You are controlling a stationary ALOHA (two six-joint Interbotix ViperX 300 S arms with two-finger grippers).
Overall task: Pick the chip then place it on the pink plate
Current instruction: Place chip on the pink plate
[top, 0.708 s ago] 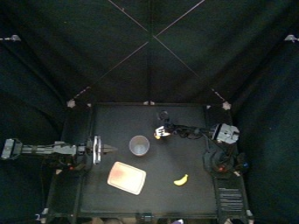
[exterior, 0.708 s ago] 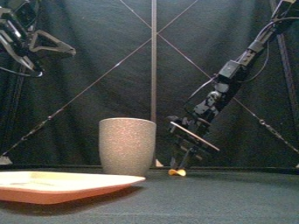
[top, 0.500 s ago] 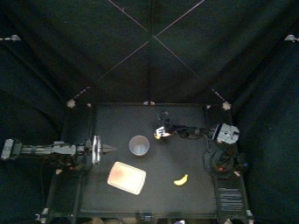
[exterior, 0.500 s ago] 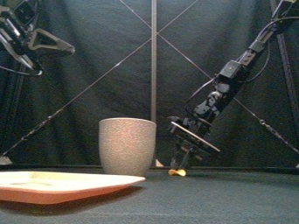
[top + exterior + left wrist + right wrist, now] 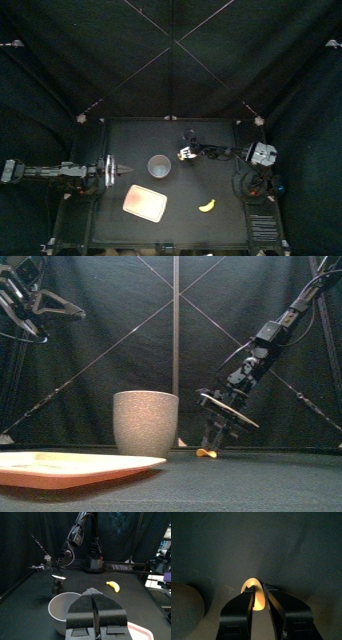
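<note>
"What moved?"
"The right arm (image 5: 261, 341) leaned slightly rightward."
"Room?"
"The counter (image 5: 187, 225) lies bare between pink plate (image 5: 144, 203), front-left, and grey cup (image 5: 159, 166). The right pincer (image 5: 210, 444) stands open by the chip (image 5: 202, 453) at counter level, right of the cup; the left pincer (image 5: 94, 594), closed and empty, rests at the left edge."

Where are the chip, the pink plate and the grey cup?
chip (image 5: 250, 582), right wrist view, on its upper part.
pink plate (image 5: 143, 203), top view, on its bare middle.
grey cup (image 5: 146, 421), front view, on the middle of its wall.
</note>
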